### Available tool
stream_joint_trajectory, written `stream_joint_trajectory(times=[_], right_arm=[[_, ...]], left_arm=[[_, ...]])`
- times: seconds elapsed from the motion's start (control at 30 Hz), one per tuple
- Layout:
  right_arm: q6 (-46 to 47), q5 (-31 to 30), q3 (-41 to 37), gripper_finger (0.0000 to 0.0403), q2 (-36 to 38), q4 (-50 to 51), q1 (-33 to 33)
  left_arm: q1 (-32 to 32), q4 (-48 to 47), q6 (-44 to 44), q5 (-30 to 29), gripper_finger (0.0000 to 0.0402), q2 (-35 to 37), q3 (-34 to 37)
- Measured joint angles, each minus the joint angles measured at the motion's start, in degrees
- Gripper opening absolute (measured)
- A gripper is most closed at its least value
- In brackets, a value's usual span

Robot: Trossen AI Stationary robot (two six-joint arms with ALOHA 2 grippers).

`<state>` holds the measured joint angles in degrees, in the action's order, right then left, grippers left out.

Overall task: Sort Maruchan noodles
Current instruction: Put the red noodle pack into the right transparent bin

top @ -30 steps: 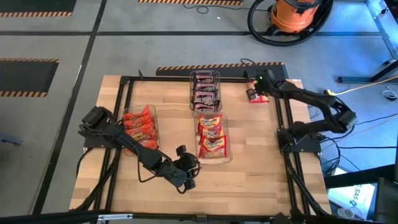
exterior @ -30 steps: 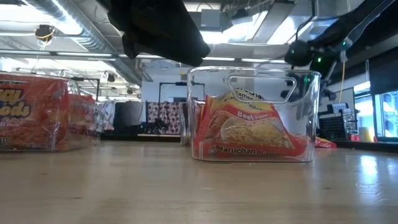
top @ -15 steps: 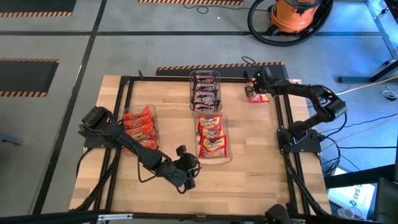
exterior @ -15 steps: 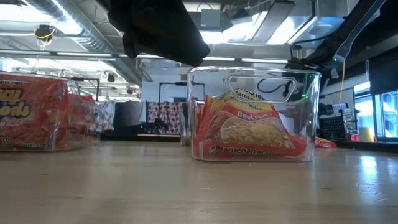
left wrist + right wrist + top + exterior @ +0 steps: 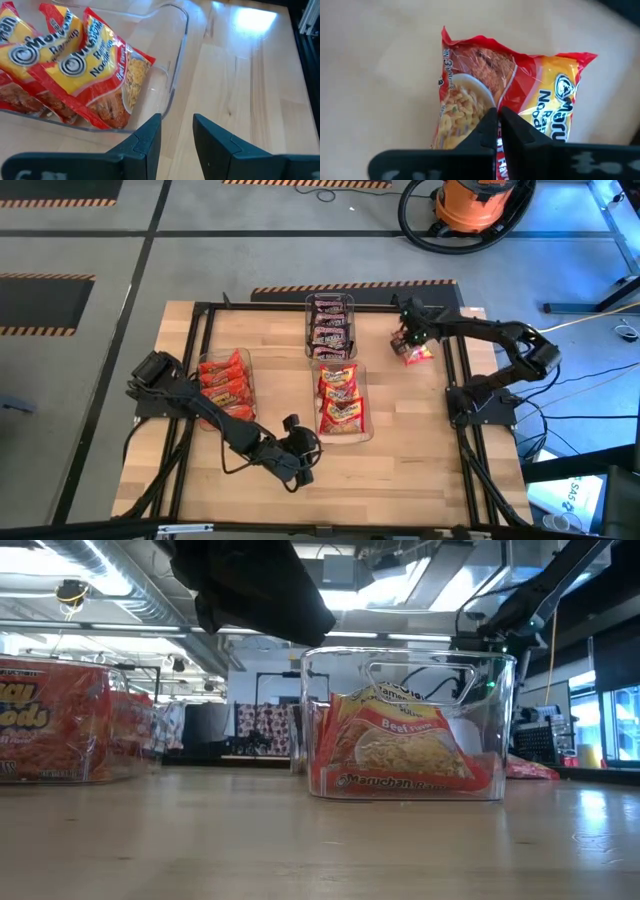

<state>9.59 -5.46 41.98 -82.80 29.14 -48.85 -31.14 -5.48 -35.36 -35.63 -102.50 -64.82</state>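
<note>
Right tool (image 5: pixel 407 340) is pressed together, pinching the middle of a red/yellow noodle packet (image 5: pixel 417 352) near the far right part of the desk (image 5: pixel 420 470). In the right wrist view the fingers (image 5: pixel 485 134) meet on the middle of the packet's face, w/ the packet spreading out to both sides of the tips.

Left tool (image 5: pixel 300 472) sits low over the near-middle of the desk, fingers slightly spread w/ a narrow gap, holding nothing. Just ahead of it & to one side is the clear bin (image 5: pixel 341 400) w/ red/yellow packets (image 5: pixel 90 70).

Beyond that bin, a second bin (image 5: pixel 330 323) holds dark brown packets. A third bin (image 5: pixel 226 382), beside the left arm, holds orange-red packets. The right tool & its packet are just beside the dark-packet bin, not over any bin.
</note>
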Motion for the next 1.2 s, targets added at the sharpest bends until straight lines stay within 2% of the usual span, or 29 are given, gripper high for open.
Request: stream_joint_trajectory(times=[0.13,0.47,0.87,1.2], right_arm=[[3.36,-0.75,-0.07,0.0005,1.05,5.0,7.1],[17.28,-9.95,-4.97,0.0005,2.29,7.23,28.16],[39.69,-7.38,-5.62,0.0005,8.04,17.04,55.21],[56.67,-4.1,-5.51,0.0005,8.32,14.51,77.47]], left_arm=[[-0.04,-0.44,-0.06,1.13,0.0108,-0.22,0.04],[-0.09,-0.19,-0.08,1.02,0.0108,-0.17,0.04],[-0.15,-0.06,-0.17,1.76,0.0108,-0.09,0.04],[-1.27,0.16,-0.74,2.28,0.0108,-0.07,0.04]])
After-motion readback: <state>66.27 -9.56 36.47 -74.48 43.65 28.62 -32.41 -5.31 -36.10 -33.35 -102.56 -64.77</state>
